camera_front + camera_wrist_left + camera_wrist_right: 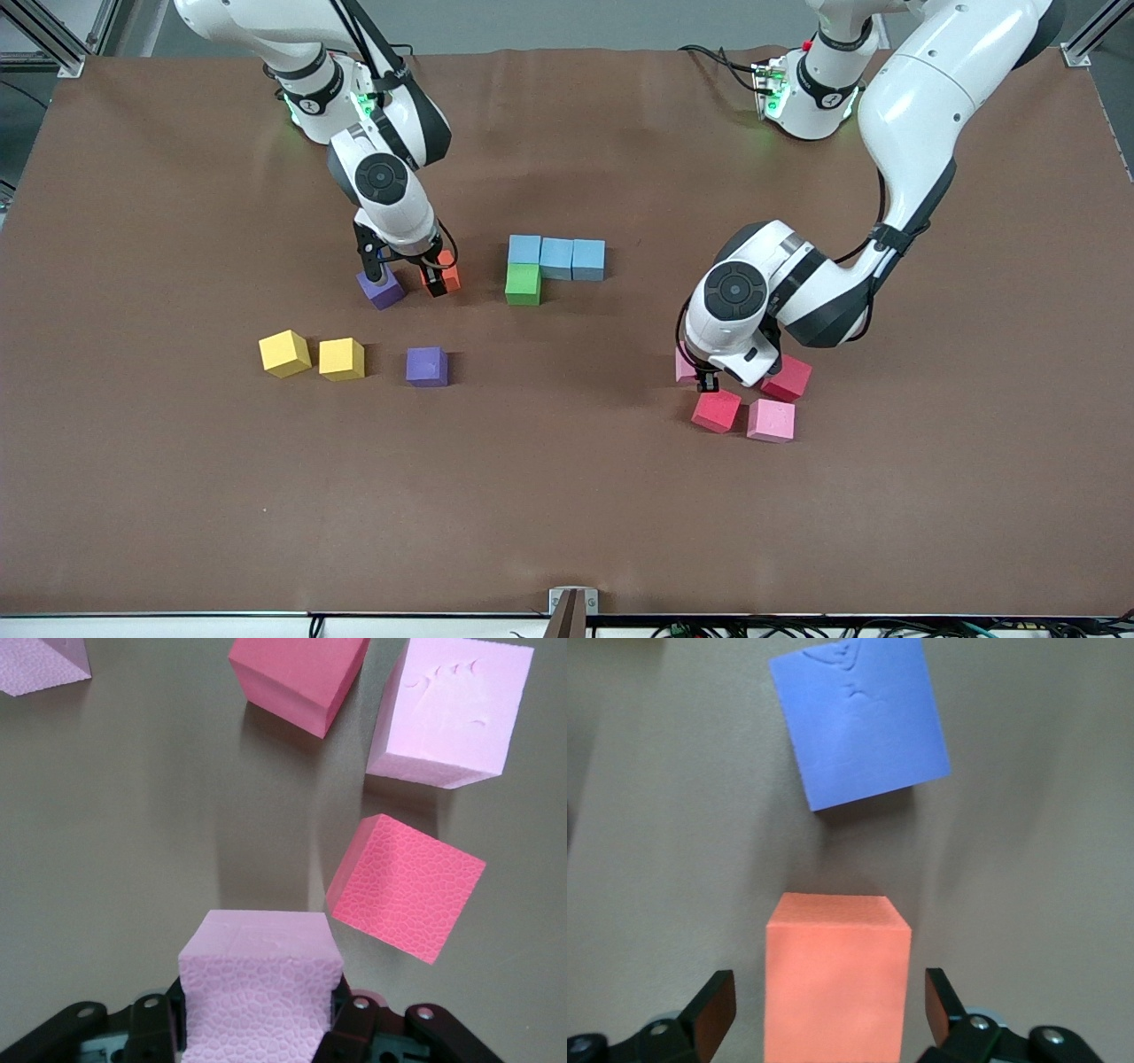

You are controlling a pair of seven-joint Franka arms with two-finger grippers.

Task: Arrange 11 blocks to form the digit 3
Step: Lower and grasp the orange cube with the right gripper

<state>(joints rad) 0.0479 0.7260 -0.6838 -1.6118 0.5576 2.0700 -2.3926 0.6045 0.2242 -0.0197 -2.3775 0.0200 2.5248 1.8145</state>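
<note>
Two yellow cubes (284,353) and (342,359) side by side toward the right arm's end of the surface, not part of the figure; one purple block (427,366) just beside them, loose.

Right end effector (408,273) low at the surface, straddling the orange block (835,979). Fingers spread, a gap on each side of the block in the right wrist view: released, not yet gripping. Second purple block (382,288) just beside it, apart.

Mid-surface: start of the digit 3. Three light blue blocks (557,258) in a touching row, green block (523,283) touching the end blue one, on the side nearer the front camera. Four of eleven placed.

Toward the left arm's end: left end effector (706,383) clenched on a pink block (261,983), held between the pads just above the surface. Two red blocks (716,410) and (787,378) and the other pink block (771,420) clustered close by, loose.

Step in hand, judged: orange next in the column, pink bar to follow. Next move calls for closing squarely on orange, lifting clear of the purple neighbour, setting it flush against green's nearer face without nudging the row.
</note>
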